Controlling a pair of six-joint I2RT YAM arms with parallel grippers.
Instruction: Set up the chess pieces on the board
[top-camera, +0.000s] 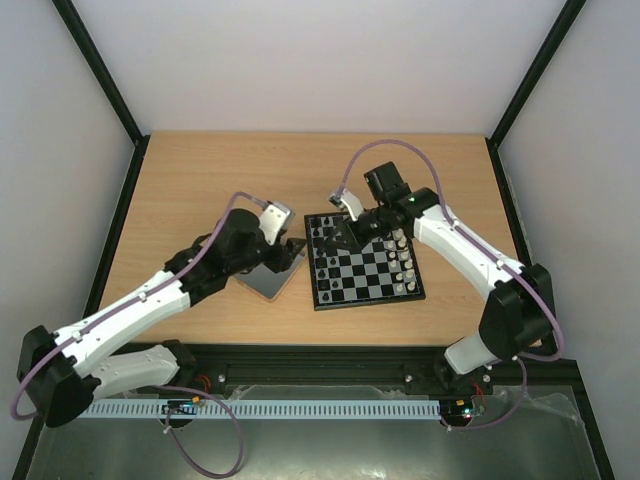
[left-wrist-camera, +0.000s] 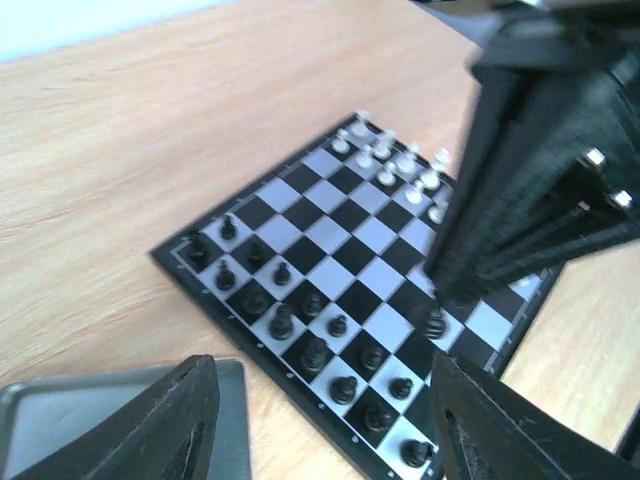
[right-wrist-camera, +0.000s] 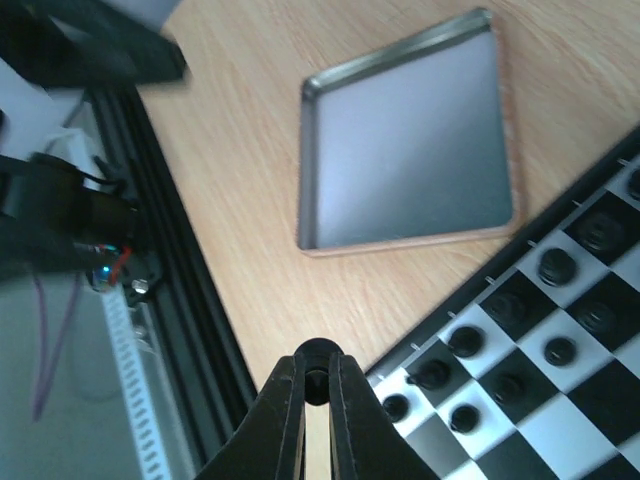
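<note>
The left arm (top-camera: 120, 312) and right arm (top-camera: 462, 240) wore white shells between chunky black joints (top-camera: 520, 305), a thin purple cable (top-camera: 392, 143) looped along each, and the left hand (left-wrist-camera: 320, 430) and right hand (right-wrist-camera: 317, 385) were matte black with tapered fingers.

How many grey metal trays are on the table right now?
1. The square grey metal tray lies on the wooden table, just left of the checkered chessboard; no other seems hidden.
</note>
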